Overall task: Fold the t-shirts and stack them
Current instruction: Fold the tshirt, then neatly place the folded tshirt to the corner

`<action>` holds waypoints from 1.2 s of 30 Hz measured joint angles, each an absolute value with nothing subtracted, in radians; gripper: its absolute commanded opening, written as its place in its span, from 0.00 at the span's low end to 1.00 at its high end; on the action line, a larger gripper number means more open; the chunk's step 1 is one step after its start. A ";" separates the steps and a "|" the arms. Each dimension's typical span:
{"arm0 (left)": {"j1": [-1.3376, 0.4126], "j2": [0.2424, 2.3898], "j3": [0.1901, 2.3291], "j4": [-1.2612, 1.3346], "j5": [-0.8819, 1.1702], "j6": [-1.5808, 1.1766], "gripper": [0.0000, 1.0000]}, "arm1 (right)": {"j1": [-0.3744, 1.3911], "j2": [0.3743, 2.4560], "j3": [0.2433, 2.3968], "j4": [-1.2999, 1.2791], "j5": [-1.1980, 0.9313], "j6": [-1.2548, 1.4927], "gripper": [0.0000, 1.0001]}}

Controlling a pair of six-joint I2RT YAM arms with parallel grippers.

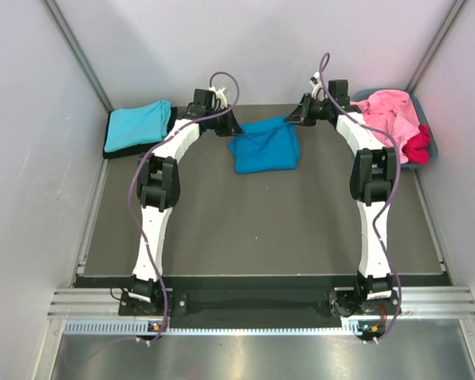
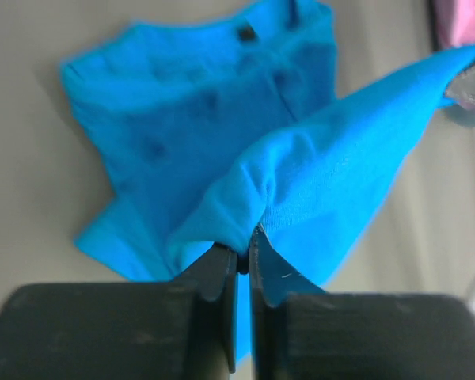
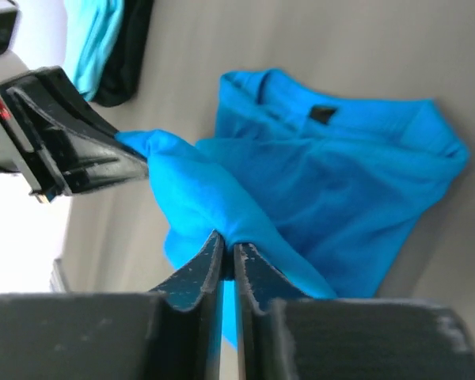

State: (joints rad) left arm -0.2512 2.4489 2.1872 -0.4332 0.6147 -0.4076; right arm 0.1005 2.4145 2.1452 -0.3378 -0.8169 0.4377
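Blue t-shirt (image 1: 264, 146) lies on the dark desk (image 1: 253, 229), out past the middle. It is bunched up and partly folded over. The wrist views show its collar with a small dark tag.

Nearer than the blue t-shirt, the desk is bare. The left arm (image 1: 154, 214) and the right arm (image 1: 374, 214) rise there, one on each side of the shirt, and both bend in toward it.

At the far edge of the blue t-shirt, both arms are holding it. The left fingers (image 2: 239, 260) are pressed together on a pinch of blue cloth at the shirt's far left corner. The right fingers (image 3: 228, 252) are pressed together on another pinch at the far right corner. The strip of cloth between the two pinches is lifted up off the rest of the shirt. The rest lies on the desk.

Farther back and well to the left of the blue t-shirt, a turquoise t-shirt (image 1: 138, 125) lies folded on a black mat (image 1: 108, 149).

Farther back and well to the right of the blue t-shirt sits a grey-blue tub (image 1: 431, 146). A pink t-shirt (image 1: 389, 115) is heaped in it. A crimson t-shirt (image 1: 417, 146) is in there too, on the nearer side of the pink one.
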 measured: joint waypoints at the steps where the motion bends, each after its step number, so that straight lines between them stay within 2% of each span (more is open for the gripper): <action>1: -0.252 2.467 2.212 -0.428 0.596 -0.396 0.27 | 0.101 2.429 2.160 -0.336 -0.811 0.435 0.18; 2: -0.254 2.482 2.230 -0.422 0.575 -0.382 0.37 | 0.101 2.443 2.175 -0.332 -0.805 0.430 0.35; 3: -0.258 2.499 2.253 -0.417 0.547 -0.371 0.48 | 0.101 2.454 2.183 -0.330 -0.796 0.428 0.44; 4: -0.263 2.513 2.275 -0.414 0.513 -0.356 0.58 | 0.101 2.467 2.196 -0.329 -0.785 0.420 0.45; 5: -0.268 2.526 2.297 -0.415 0.468 -0.342 0.72 | 0.101 2.478 2.206 -0.324 -0.774 0.411 0.48; 8: -0.294 2.544 2.360 -0.421 0.291 -0.300 0.85 | 0.101 2.490 2.219 -0.322 -0.746 0.393 0.51; 12: -0.346 2.534 2.406 -0.415 0.120 -0.229 0.85 | 0.095 2.484 2.217 -0.319 -0.715 0.364 0.54; 16: -0.370 2.480 2.360 -0.447 0.111 -0.206 0.83 | 0.070 2.433 2.141 -0.342 -0.709 0.321 0.58; 22: -0.252 2.371 2.169 -0.495 0.277 -0.249 0.81 | 0.024 2.372 2.038 -0.414 -0.716 0.257 0.59; 27: -0.121 2.361 2.027 -0.493 0.449 -0.323 0.82 | 0.019 2.372 2.015 -0.451 -0.714 0.236 0.60; 29: -0.098 2.362 1.978 -0.491 0.522 -0.366 0.82 | 0.023 2.372 2.016 -0.455 -0.713 0.233 0.62; 30: -0.096 2.364 1.966 -0.491 0.550 -0.380 0.83 | 0.025 2.372 2.016 -0.455 -0.712 0.229 0.69; 36: -0.129 2.409 1.948 -0.402 0.728 -0.503 0.83 | 0.035 2.373 2.016 -0.460 -0.728 0.230 0.74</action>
